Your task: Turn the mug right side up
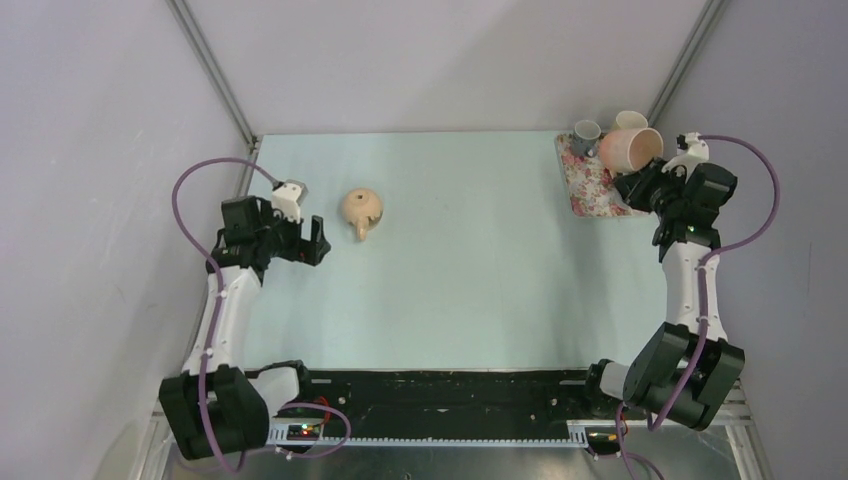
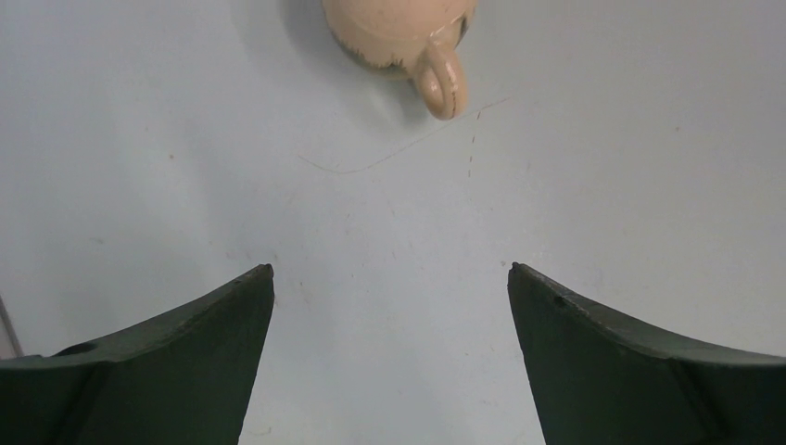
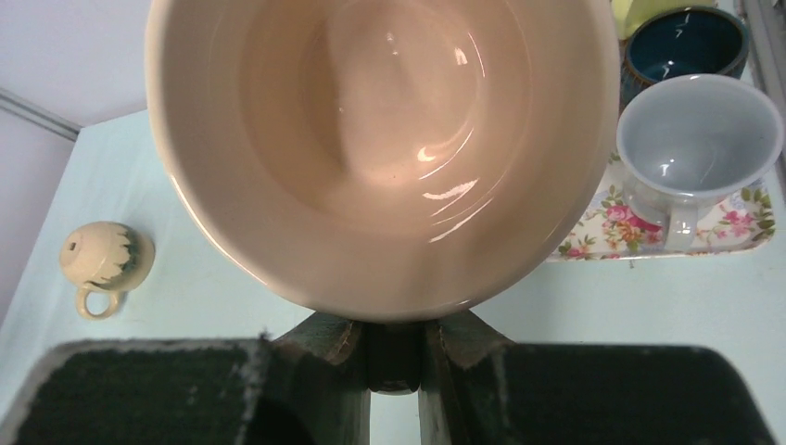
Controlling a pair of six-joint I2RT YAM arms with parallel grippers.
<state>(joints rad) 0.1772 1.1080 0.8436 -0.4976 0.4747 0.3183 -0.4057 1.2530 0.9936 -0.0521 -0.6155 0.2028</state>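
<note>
A large pink mug [image 1: 630,150] hangs tipped on its side over the floral tray [image 1: 585,190], with its mouth [image 3: 385,111] facing the right wrist camera. My right gripper [image 3: 396,348] is shut on it just below the rim; the gripped part is hidden by the rim. A small tan mug [image 1: 362,210] stands upside down on the left of the table, its handle [image 2: 443,83] pointing toward the near edge. My left gripper [image 1: 308,243] hovers just left of it, well above the table. That gripper [image 2: 391,273] is open with nothing between its fingers.
The tray [image 3: 649,236] at the back right holds a pale grey cup [image 3: 695,139] and a dark blue cup [image 3: 681,42]. The tan mug [image 3: 104,260] also shows far left in the right wrist view. Frame posts rise at both back corners.
</note>
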